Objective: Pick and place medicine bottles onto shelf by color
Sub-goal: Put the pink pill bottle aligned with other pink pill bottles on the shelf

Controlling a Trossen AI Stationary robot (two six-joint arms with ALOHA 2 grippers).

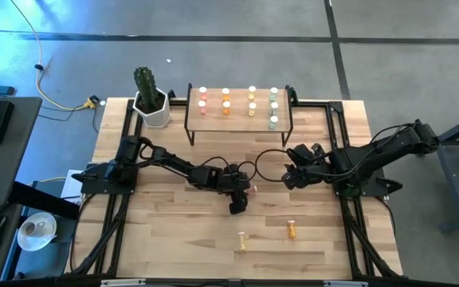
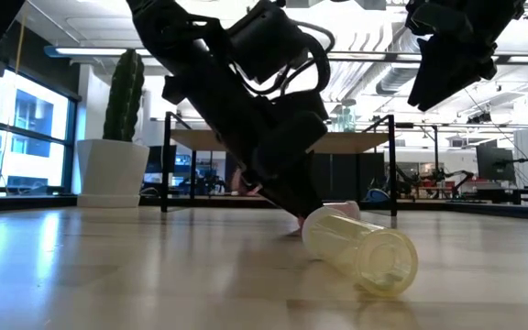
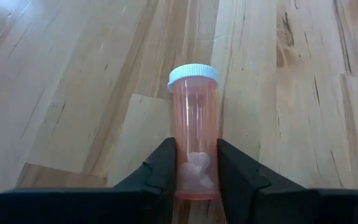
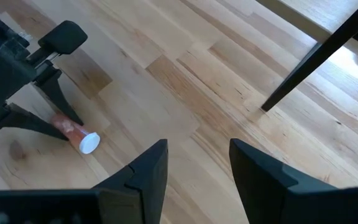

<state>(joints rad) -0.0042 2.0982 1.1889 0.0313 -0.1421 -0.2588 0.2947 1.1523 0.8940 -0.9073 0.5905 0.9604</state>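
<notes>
A pink-red bottle (image 3: 194, 112) with a white cap lies on its side on the tabletop near the middle, and also shows in the right wrist view (image 4: 73, 129). My left gripper (image 3: 196, 149) is shut on it, low over the table (image 1: 244, 194). My right gripper (image 4: 197, 152) is open and empty, raised above the table to the right of it (image 1: 288, 177). The shelf (image 1: 229, 123) stands at the far middle with several bottles (image 1: 250, 99) upright on it in rows. A yellow bottle (image 1: 242, 237) and an orange bottle (image 1: 292, 229) lie on the table nearer the front. My left gripper pinches the pink-red bottle's body near its bottom end (image 3: 194, 171) between its two fingers, one on each side. The fingers slant down and lie along the bottle, whose cap (image 3: 192, 74) points away from the gripper. The bottle lies on the table.
A white pot with a cactus (image 1: 151, 108) stands left of the shelf. The yellow bottle lies close before the low camera (image 2: 360, 247). Black frame rails (image 1: 110, 199) run along the table's left and right sides.
</notes>
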